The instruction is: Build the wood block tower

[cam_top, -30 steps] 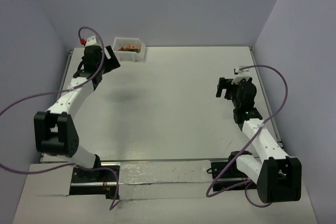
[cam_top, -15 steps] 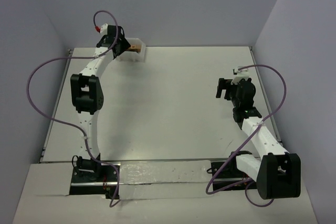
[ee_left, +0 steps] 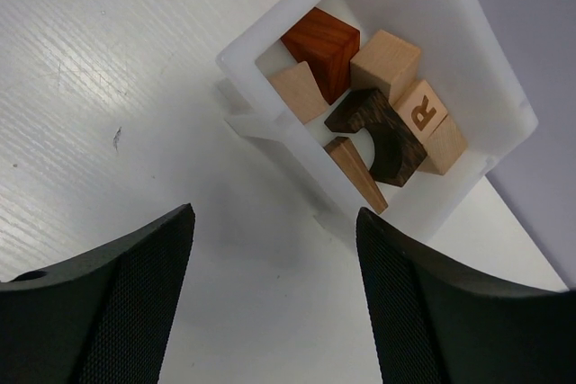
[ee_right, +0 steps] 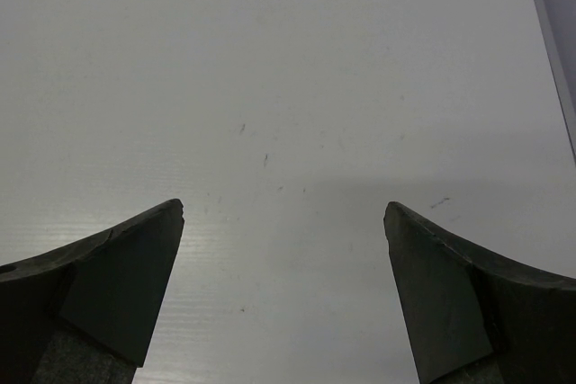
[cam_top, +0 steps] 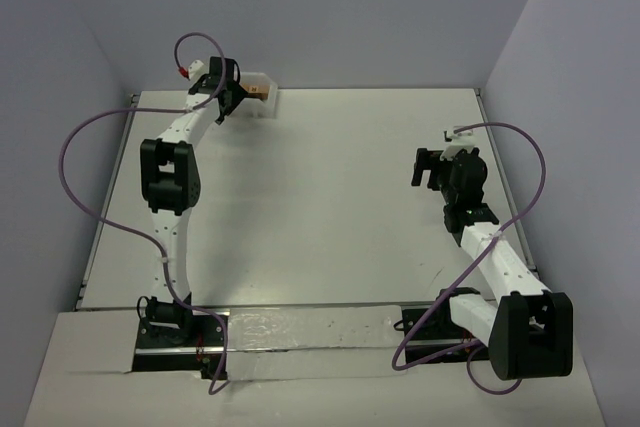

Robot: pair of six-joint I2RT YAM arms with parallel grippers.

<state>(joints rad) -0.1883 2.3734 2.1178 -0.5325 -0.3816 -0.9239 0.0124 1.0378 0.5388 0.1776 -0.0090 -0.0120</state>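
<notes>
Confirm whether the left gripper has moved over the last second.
Yes. In the top view the left gripper went farther and rightward, reaching the bin it was left of.

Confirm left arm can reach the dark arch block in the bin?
Probably yes: left pincer hangs open by the white bin, and the dark arch block lies uncovered, though tan blocks crowd it.

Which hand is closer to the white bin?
Left. The left hand hovers just short of the bin at the far left; the right hand is far off on the right side.
</notes>
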